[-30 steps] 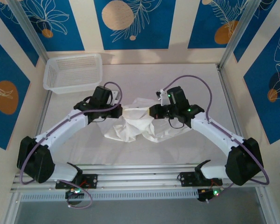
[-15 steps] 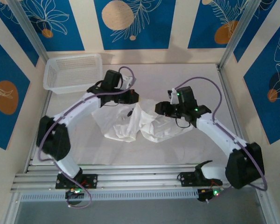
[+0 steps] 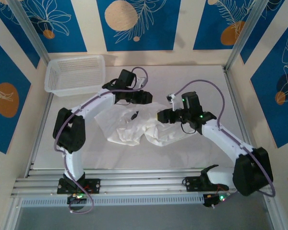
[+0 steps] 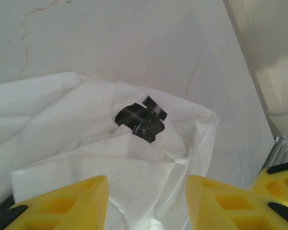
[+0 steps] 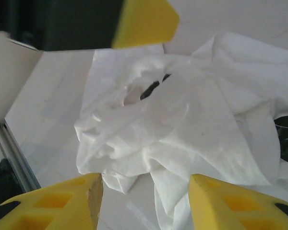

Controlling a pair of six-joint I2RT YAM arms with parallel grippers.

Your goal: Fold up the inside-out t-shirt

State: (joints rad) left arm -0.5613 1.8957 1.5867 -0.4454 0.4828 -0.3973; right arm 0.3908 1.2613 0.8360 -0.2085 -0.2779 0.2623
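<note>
- Your left gripper point(image 3: 147, 97) stands over the far edge of the t-shirt point(image 3: 139, 127). In its wrist view the yellow fingers point(image 4: 67, 203) are spread apart, with nothing pinched between them.
- Your right gripper point(image 3: 162, 116) sits at the shirt's right side. Its blocky yellow fingers point(image 5: 62, 201) are likewise parted, and the cloth lies beyond the gap, not clamped in it.
- Whether either fingertip brushes the fabric, you cannot tell from these angles.
- The t-shirt lies crumpled in the middle of the white table point(image 3: 201, 76), between the two arms. It is thin, soft white cloth bunched into loose ridges and folds.
- The left wrist view shows a sharp folded corner of cloth point(image 4: 86, 143) and a small dark patch point(image 4: 140, 120) on the fabric.
- The right wrist view shows a rumpled mound point(image 5: 182, 129) with deep creases.
- A white plastic mesh basket point(image 3: 74, 74) rests at the table's far left corner, well apart from the shirt.
</note>
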